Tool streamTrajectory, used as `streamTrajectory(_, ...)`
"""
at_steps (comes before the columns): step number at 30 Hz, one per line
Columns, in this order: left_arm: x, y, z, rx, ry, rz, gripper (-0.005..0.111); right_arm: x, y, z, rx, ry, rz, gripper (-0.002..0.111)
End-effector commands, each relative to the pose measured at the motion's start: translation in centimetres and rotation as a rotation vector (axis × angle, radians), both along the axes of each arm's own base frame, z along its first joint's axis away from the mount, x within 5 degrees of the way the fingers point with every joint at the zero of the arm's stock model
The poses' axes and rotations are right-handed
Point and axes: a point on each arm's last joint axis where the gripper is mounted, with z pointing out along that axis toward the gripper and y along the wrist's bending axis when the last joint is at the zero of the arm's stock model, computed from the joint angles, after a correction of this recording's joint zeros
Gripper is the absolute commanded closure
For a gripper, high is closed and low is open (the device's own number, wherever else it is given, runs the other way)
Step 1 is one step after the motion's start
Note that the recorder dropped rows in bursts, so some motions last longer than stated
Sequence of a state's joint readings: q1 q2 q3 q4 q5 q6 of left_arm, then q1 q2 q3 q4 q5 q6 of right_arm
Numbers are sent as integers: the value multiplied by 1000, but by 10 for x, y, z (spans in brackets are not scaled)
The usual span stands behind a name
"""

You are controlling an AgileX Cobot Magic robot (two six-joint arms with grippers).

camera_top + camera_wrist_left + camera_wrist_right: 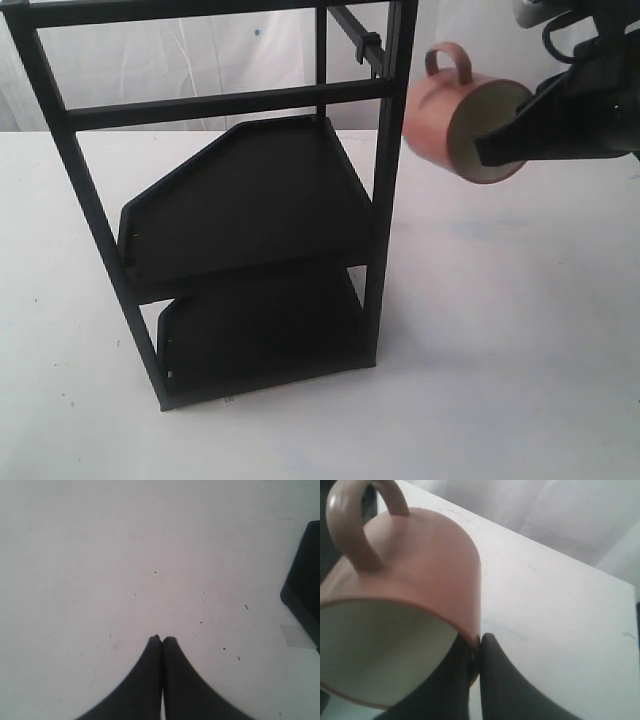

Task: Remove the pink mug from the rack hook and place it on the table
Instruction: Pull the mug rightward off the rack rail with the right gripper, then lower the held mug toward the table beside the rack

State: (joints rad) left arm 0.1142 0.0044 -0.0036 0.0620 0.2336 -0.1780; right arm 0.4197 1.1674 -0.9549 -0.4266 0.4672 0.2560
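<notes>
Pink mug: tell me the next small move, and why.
Probably lower the pink mug toward the bare table beside the rack, turning it upright. The right gripper pinches its rim; it hangs tipped sideways, clear of the rack hook.

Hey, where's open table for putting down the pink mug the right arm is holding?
Widest bare patch: the table right of the rack, below the pink mug. Another strip lies nearer the camera than the rack's foot. Crowded: the rack's posts and shelves, and close beside the hook.

Smooth pink mug [436,118]; matt black rack [383,220]
</notes>
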Motion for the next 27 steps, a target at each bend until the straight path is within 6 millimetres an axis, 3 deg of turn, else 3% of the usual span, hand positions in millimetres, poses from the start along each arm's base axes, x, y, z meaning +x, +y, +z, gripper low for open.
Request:
streamTrajectory(1, 0, 0, -1, -1, -1, -6, 107, -3, -13, 10, -8, -65, -117, 108)
streamTrajectory(7, 0, 0, -1, -1, -1, -6, 107, -2, -20, 6, -97, -53, -162, 108)
streamTrajectory(15, 0, 0, -1, -1, -1, -6, 107, 14, -9, -34, -181, 201, -129, 108)
streamTrajectory(19, 0, 0, -1, -1, -1, -6, 107, 14, 1, -31, -194, 367, -45, 108)
streamTrajectory(27, 0, 0, -1, -1, -1, -6, 107, 9, 3, -29, -202, 450, -4, 108)
